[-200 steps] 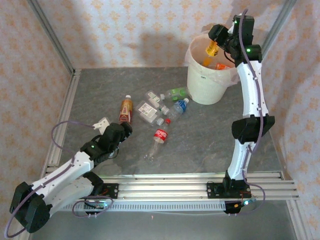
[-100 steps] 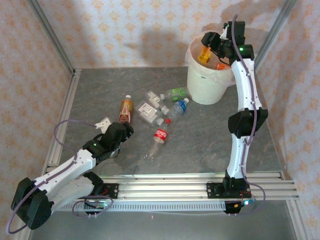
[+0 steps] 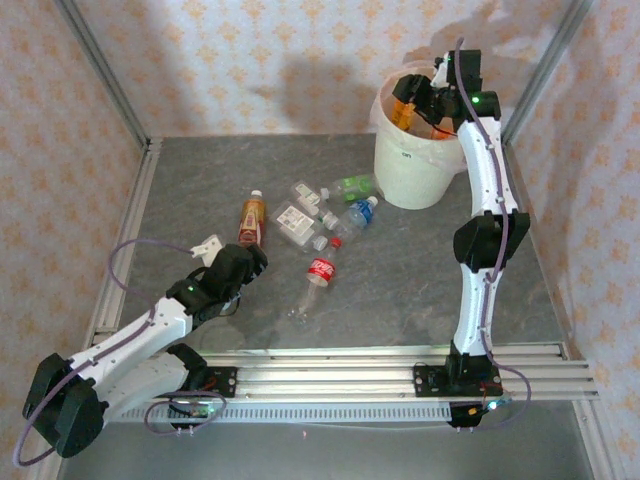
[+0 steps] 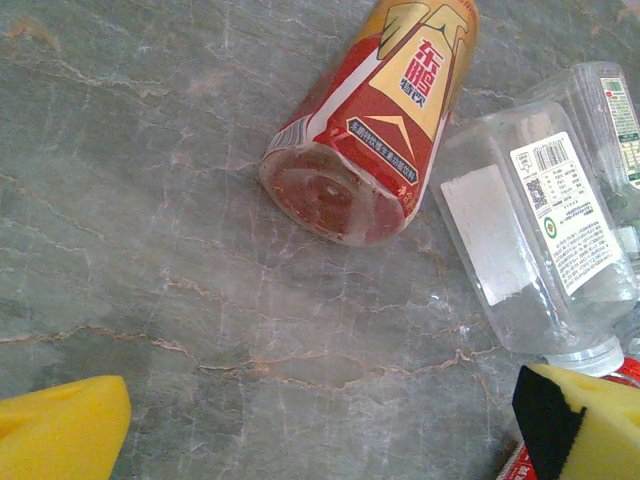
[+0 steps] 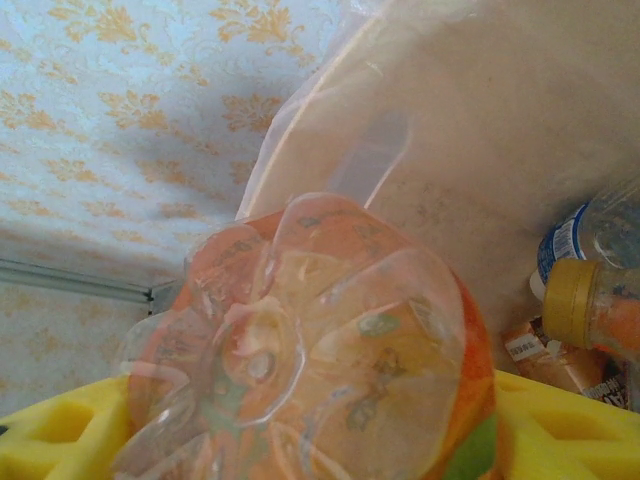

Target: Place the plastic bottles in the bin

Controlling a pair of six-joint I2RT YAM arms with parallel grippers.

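Note:
My right gripper (image 3: 413,100) hangs over the bin (image 3: 410,175), a white bucket with a pinkish liner, and is shut on an orange bottle (image 3: 404,108). In the right wrist view that bottle's (image 5: 320,350) clear base sits between the yellow fingers (image 5: 50,440), above the liner wall (image 5: 480,150) and bottles inside (image 5: 578,300). My left gripper (image 3: 240,265) stands open and low over the table, holding nothing. Just beyond its fingers (image 4: 60,430) lie a red-labelled brown bottle (image 4: 370,130) and a clear bottle (image 4: 540,230). Several more bottles (image 3: 318,275) lie mid-table.
The loose bottles cluster between the left gripper and the bin: brown (image 3: 252,219), clear (image 3: 295,222), green (image 3: 352,185), blue-capped (image 3: 358,215). A small white part sits on the left gripper. Patterned walls close in the table; a rail (image 3: 400,365) runs along the near edge.
The right arm has swung left and further over the bin with the orange bottle. The left arm has hardly moved.

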